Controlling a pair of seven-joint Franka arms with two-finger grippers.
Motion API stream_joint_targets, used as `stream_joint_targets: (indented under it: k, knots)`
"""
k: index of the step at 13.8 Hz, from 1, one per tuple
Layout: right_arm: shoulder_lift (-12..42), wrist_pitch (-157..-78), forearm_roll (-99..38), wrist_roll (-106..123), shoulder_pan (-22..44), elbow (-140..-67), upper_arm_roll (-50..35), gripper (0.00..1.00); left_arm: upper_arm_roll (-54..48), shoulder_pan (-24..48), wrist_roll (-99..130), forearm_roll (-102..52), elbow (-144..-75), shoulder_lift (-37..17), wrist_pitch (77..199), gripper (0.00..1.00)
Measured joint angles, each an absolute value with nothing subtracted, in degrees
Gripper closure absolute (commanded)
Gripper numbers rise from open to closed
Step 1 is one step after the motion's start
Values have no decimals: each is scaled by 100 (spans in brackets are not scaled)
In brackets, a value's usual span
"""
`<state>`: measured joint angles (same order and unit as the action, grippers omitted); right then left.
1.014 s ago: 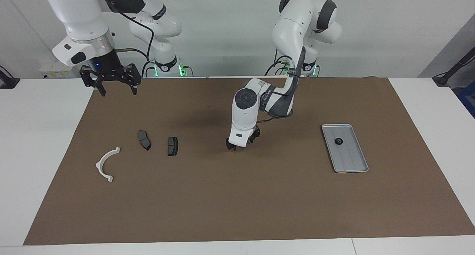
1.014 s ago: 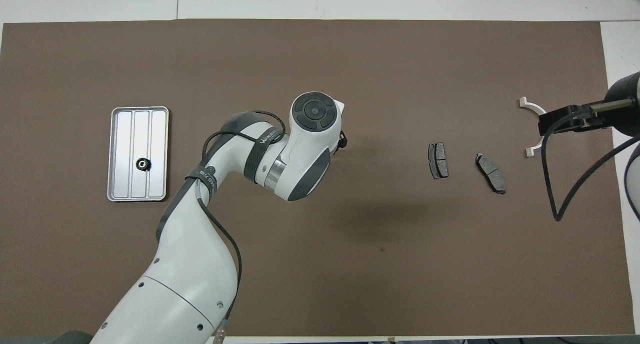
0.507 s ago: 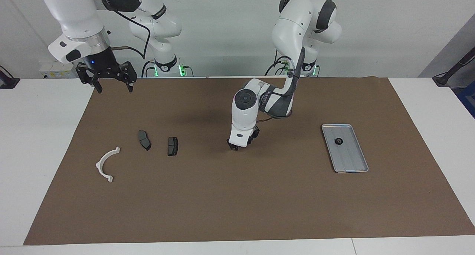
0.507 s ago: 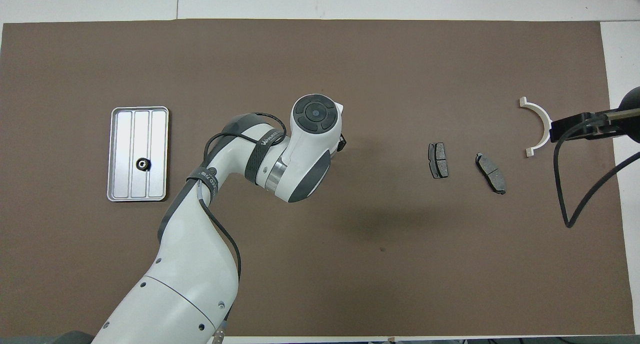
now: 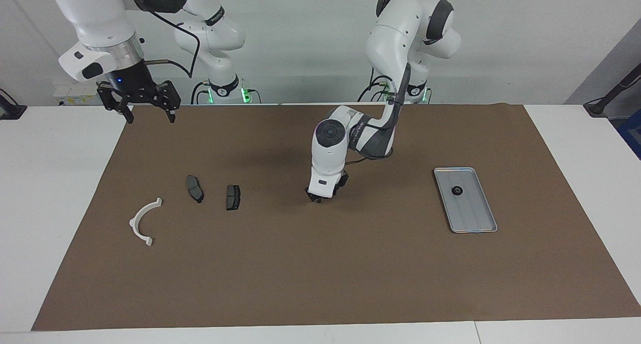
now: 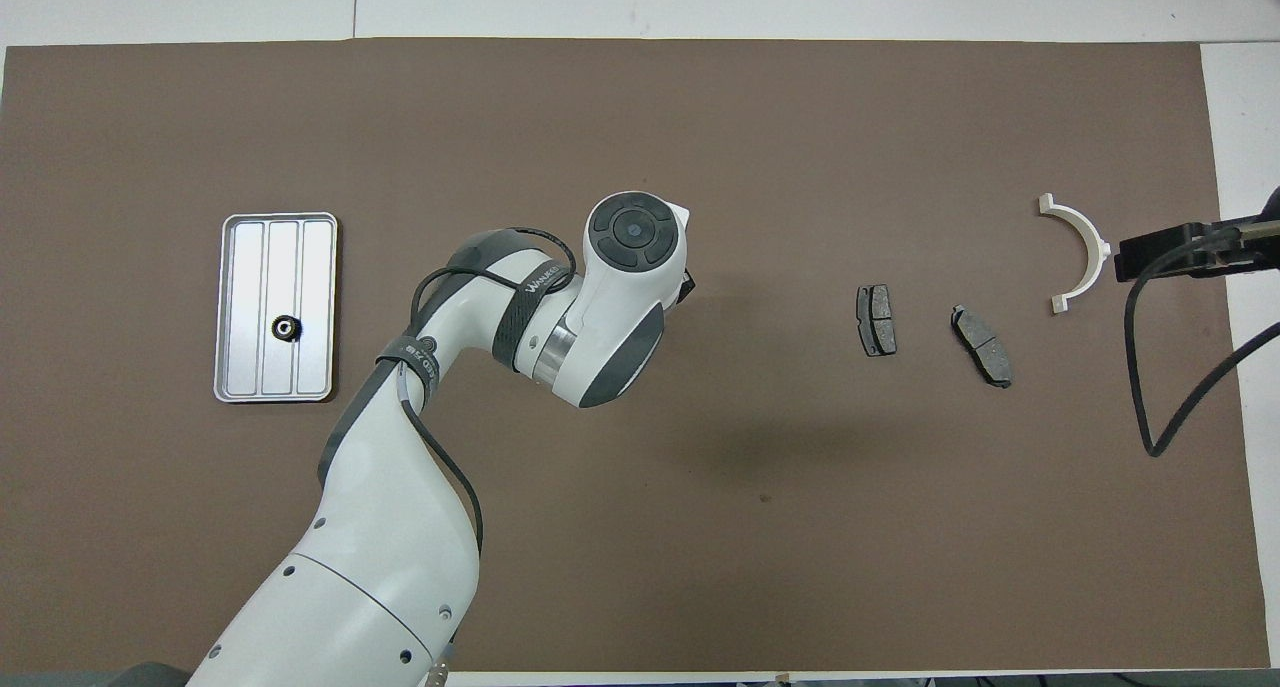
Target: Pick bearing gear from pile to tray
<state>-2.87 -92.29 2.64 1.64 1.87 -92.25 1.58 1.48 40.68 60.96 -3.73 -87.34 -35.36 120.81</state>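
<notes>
From my station I see a white table point(image 5: 55, 184) covered across most of its top by a brown mat point(image 5: 320, 264), its white margins showing at both ends. A plain pale wall point(image 5: 526, 38) rises past the table's edge. The light is even and soft.

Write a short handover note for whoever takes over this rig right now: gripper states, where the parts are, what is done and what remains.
Left gripper: down at the mat near mid-table; its fingers can't be read, nor whether it holds anything.
Right gripper: open, empty, raised over the mat's edge at the right arm's end; this arm waits.
Tray: toward the left arm's end, one small black round part already lying in it.
Pile: two brake pads and the white half-ring bracket lie apart on the mat toward the right arm's end.
Left to do: check under the left gripper for another round part; none shows elsewhere.
</notes>
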Motion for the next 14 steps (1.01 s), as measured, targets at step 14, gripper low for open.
stream_joint_targets:
  k: [14]
  knots:
    - [-319,-8999,10,164,189,-9218,183,0,455,2339,4102,-365,-8941,-2890,11385,95]
